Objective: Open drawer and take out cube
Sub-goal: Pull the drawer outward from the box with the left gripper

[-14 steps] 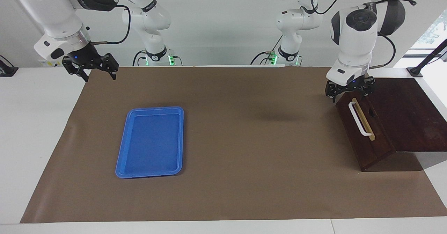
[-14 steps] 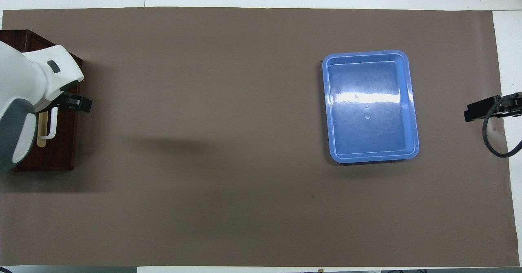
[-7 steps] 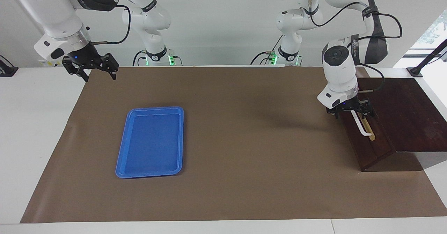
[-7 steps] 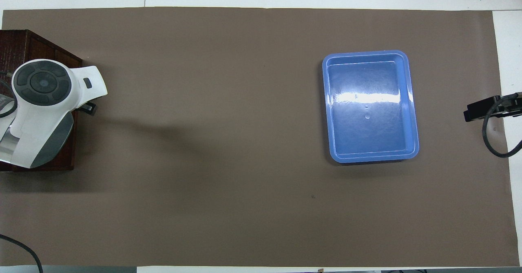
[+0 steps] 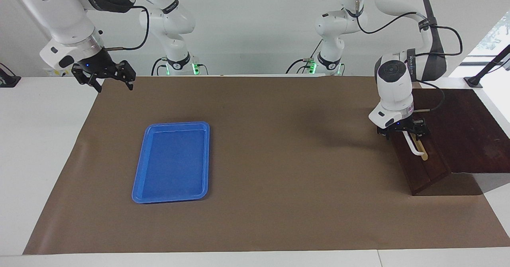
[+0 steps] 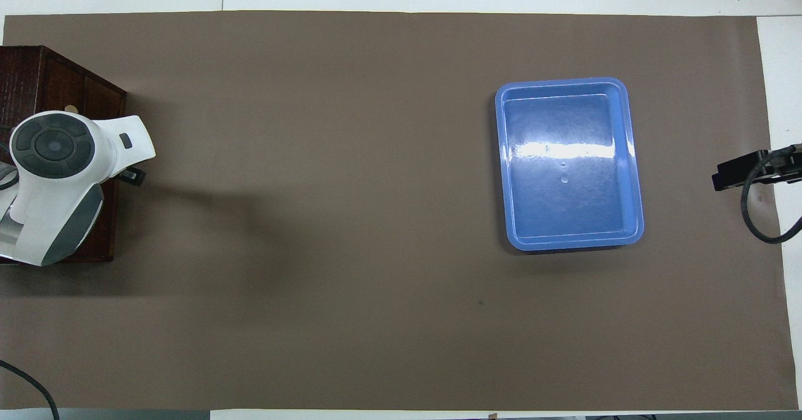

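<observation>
The dark wooden drawer [image 5: 423, 170] sits closed in its box [image 5: 464, 127] at the left arm's end of the table. Its white bar handle [image 5: 416, 149] lies on a tan strip. My left gripper [image 5: 403, 133] is down at the end of the handle nearer to the robots, open, with its fingers on either side of the bar. In the overhead view the left arm covers most of the drawer [image 6: 94, 103], and one fingertip [image 6: 133, 176] shows in front of it. My right gripper [image 5: 105, 77] waits open over the table's edge at the right arm's end. The cube is hidden.
A flat blue tray [image 5: 171, 161] lies empty on the brown mat toward the right arm's end; it also shows in the overhead view [image 6: 567, 163]. The right gripper [image 6: 736, 171] shows at the mat's edge there.
My left gripper has come down from above the box's nearer corner to the drawer's handle and shifted slightly along it. The drawer stays closed. The right arm has not moved.
</observation>
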Robot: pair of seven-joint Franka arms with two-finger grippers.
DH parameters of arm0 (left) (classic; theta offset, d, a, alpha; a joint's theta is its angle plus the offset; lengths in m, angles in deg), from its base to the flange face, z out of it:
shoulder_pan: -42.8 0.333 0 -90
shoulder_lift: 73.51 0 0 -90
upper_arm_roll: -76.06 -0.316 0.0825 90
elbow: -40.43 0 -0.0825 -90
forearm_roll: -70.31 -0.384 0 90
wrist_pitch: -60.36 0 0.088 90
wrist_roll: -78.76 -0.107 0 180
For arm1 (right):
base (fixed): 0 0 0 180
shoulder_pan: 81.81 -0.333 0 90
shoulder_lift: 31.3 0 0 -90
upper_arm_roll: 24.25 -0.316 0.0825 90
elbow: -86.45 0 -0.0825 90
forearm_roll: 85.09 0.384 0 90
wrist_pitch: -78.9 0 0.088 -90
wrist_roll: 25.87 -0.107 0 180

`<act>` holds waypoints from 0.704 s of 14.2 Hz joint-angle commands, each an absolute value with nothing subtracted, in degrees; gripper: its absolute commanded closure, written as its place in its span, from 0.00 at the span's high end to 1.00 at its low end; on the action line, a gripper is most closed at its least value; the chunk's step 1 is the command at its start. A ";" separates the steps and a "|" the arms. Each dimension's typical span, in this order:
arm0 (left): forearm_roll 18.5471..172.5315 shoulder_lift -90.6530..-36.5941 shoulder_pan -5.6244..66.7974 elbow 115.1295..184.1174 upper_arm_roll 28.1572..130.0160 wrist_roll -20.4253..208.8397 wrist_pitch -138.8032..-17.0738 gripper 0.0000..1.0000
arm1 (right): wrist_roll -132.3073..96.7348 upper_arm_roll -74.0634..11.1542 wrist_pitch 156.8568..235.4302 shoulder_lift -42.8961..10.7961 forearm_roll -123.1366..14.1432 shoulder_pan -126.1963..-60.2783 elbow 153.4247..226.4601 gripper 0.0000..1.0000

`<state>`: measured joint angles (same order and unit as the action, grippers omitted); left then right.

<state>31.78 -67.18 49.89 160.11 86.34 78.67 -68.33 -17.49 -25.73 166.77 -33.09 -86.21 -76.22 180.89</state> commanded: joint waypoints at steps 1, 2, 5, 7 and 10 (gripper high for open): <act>30.32 -66.22 49.66 161.54 86.60 81.91 -70.42 1.00 | -18.23 -26.19 166.35 -34.20 -86.14 -75.84 181.90 1.00; 30.32 -65.95 48.53 161.10 86.69 83.58 -70.42 1.00 | -18.23 -26.19 166.44 -34.20 -86.14 -75.84 181.90 1.00; 33.73 -65.16 43.26 159.34 86.78 91.14 -69.90 1.00 | -18.23 -26.19 166.44 -34.20 -86.14 -75.75 181.90 1.00; 37.25 -65.16 40.79 158.73 86.78 91.60 -69.55 1.00 | -18.23 -26.19 166.44 -34.20 -86.14 -75.84 181.90 1.00; 41.75 -64.19 37.36 156.71 86.69 94.31 -68.67 1.00 | -18.31 -26.10 166.35 -34.20 -86.14 -75.75 181.90 1.00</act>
<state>39.50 -65.99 39.75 159.00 87.17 92.32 -69.26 -17.49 -25.73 166.77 -33.09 -86.21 -76.22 180.89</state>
